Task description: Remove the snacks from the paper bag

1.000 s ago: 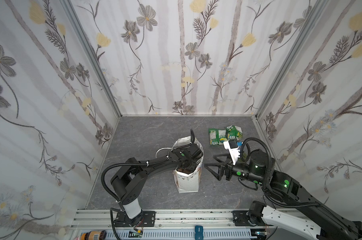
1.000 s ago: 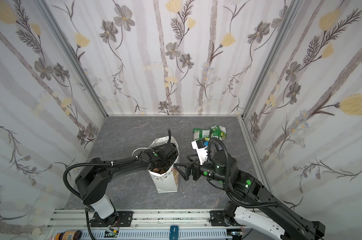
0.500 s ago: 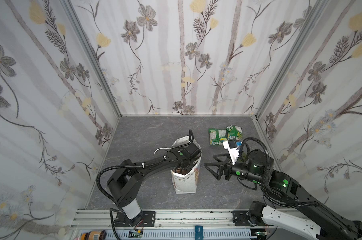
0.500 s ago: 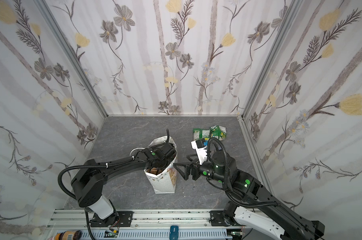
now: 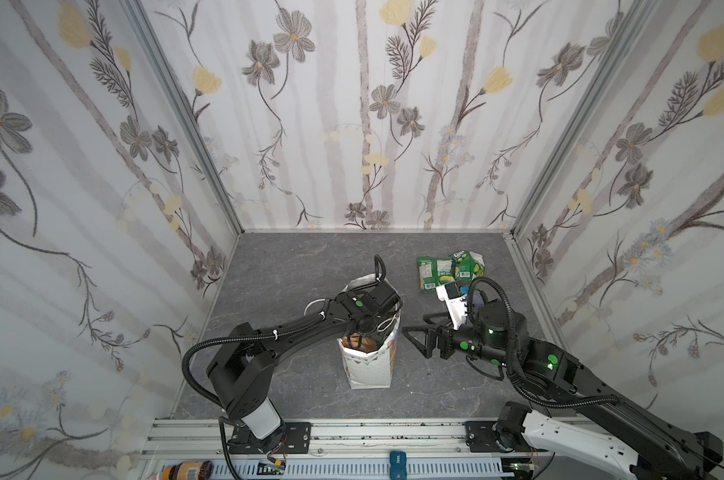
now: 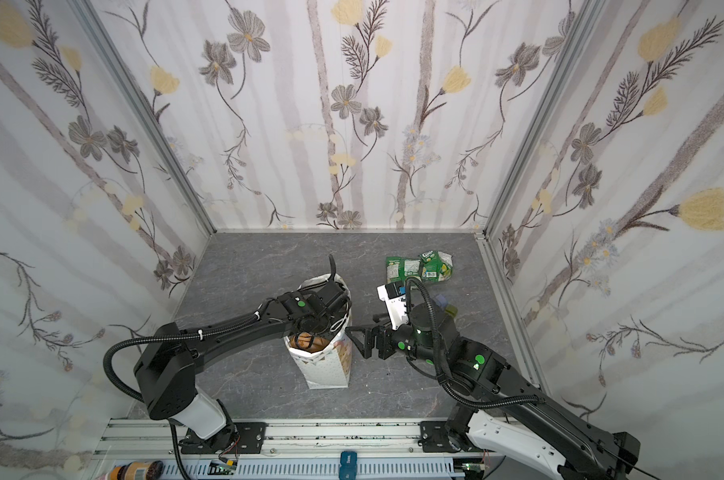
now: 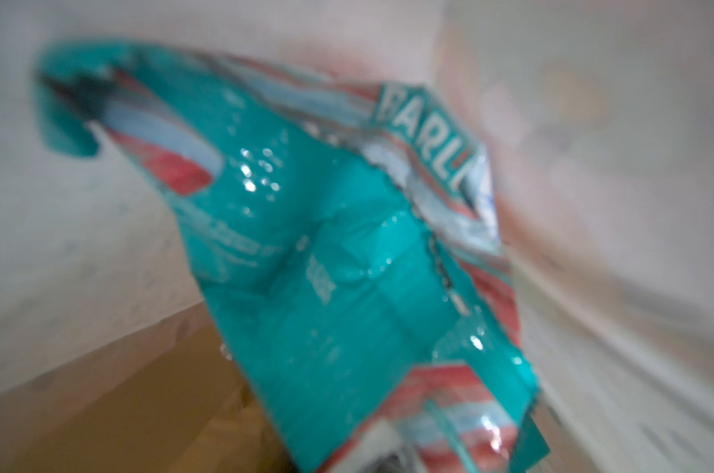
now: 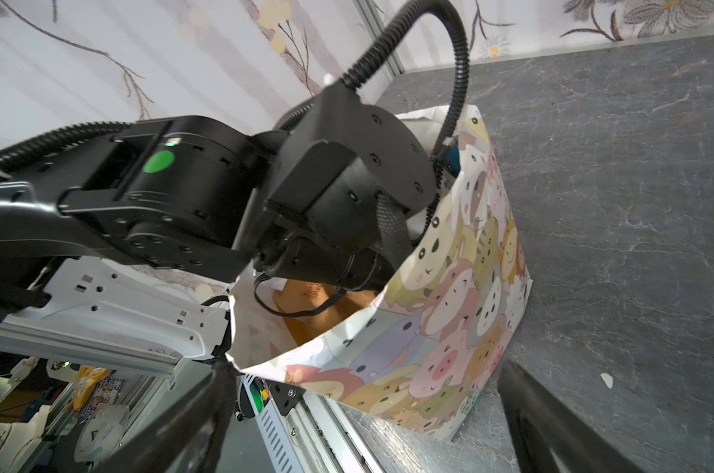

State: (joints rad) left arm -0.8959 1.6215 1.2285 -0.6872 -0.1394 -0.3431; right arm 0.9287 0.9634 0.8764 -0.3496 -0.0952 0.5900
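Inside paper bag [image 5: 370,370], left gripper [image 8: 318,266] closed, seemingly pinching teal packet [image 7: 326,266], right gripper [image 5: 414,332] spread beside bag

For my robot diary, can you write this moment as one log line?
left gripper: shut on teal packet inside paper bag | right gripper: open beside bag | green packets: on table

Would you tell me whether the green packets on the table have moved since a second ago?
No. The green packets lie in the same spot near the corner post, in both top views.
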